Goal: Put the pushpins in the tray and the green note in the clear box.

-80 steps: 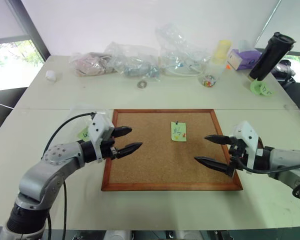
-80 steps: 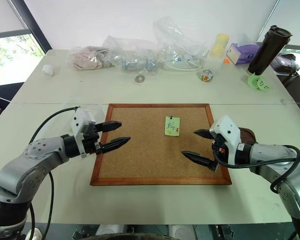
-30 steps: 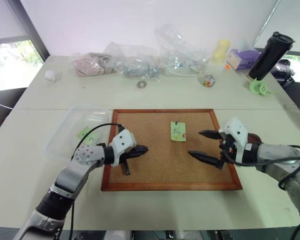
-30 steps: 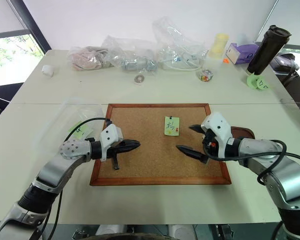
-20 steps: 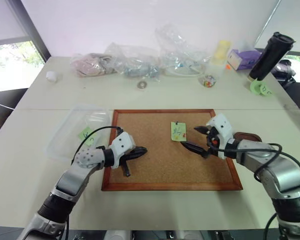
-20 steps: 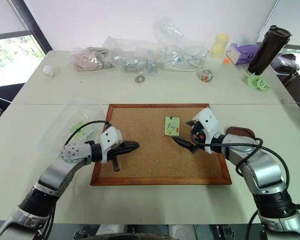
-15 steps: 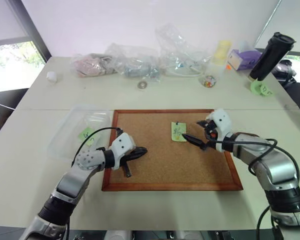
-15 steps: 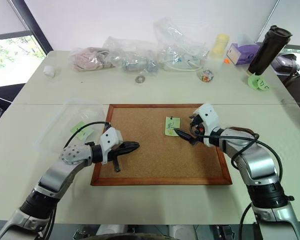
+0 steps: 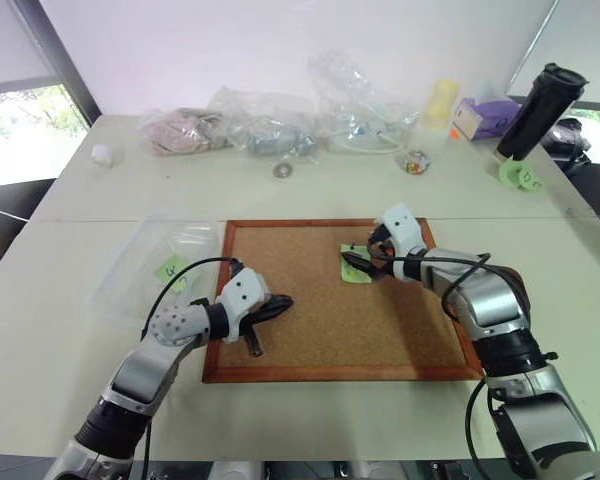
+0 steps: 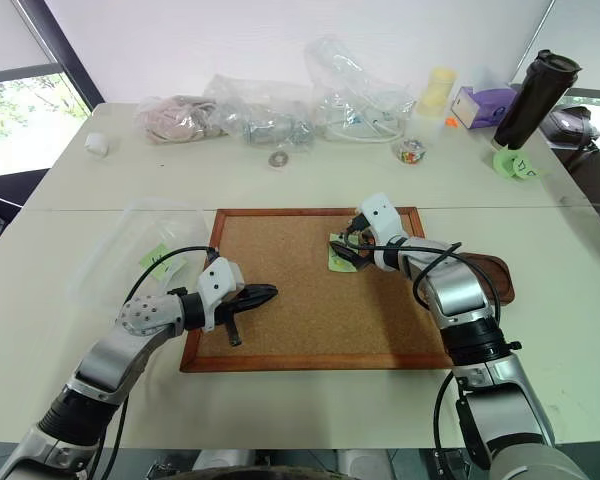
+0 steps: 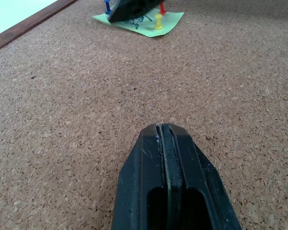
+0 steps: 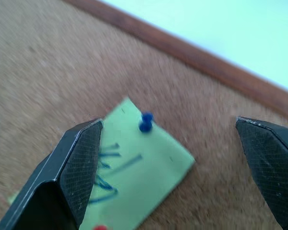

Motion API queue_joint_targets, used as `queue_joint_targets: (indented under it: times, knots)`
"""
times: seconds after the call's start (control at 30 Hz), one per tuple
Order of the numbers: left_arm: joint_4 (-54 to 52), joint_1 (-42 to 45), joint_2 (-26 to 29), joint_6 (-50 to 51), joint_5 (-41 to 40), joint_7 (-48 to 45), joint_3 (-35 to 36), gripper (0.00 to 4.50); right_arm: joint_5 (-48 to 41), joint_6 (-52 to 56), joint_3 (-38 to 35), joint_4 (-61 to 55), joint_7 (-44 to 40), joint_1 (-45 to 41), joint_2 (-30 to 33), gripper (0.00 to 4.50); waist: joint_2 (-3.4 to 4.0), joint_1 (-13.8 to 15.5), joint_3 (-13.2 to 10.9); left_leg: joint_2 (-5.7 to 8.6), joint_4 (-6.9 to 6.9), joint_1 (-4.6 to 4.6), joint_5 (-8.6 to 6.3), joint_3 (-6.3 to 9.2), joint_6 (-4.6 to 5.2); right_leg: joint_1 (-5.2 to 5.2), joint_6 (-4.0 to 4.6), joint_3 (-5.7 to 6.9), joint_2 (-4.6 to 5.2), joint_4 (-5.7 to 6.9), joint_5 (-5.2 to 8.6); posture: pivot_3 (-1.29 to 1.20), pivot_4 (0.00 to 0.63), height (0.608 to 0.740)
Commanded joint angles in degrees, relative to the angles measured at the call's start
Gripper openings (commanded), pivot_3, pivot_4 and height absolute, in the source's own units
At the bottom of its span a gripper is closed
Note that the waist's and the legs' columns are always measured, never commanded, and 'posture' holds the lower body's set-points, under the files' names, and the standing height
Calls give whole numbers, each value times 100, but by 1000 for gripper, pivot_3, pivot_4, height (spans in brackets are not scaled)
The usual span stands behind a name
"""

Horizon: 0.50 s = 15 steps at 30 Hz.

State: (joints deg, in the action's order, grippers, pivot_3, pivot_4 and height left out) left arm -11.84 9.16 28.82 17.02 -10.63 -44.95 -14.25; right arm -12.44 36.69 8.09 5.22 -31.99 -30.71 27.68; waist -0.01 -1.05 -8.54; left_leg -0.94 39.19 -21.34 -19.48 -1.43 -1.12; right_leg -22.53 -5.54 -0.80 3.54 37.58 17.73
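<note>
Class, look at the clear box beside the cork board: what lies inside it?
Inside the clear box lies one green square note with a dark scribble. Nothing else is visible inside; its underside is hidden.

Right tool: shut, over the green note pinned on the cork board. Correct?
Not shut. The right tool is open, its fingers wide apart, as the right wrist view shows. The rest holds: it is over the green note pinned on the cork board.
</note>
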Motion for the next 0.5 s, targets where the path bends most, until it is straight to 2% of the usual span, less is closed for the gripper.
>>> queue_joint_targets:
  times: [0.03,0.13,0.37,0.5]
  knots:
    - [88,-201,62,198,121,-23,-135,32,78,-86,-15,-48,-81,-108,-55,4500,0,-1,0,0,0,0,-1,0,1,0,0,0,0,0,0,0,150,740]
    - [104,-227,64,179,122,-13,-127,0,145,-116,-5,45,-73,-161,-137,3626,0,-9,0,0,0,0,-1,0,1,-1,0,0,0,1,0,0,150,740]
    - [170,-233,39,141,131,13,-114,0,268,-61,72,83,-173,-209,-272,29,0,-13,1,-1,0,1,-1,0,1,-3,0,0,1,6,0,0,150,740]
    - [179,-250,32,142,132,14,-118,0,246,74,28,-100,-250,-159,-240,29,0,-11,3,-1,0,3,-4,-1,6,-2,0,0,1,6,0,0,150,740]
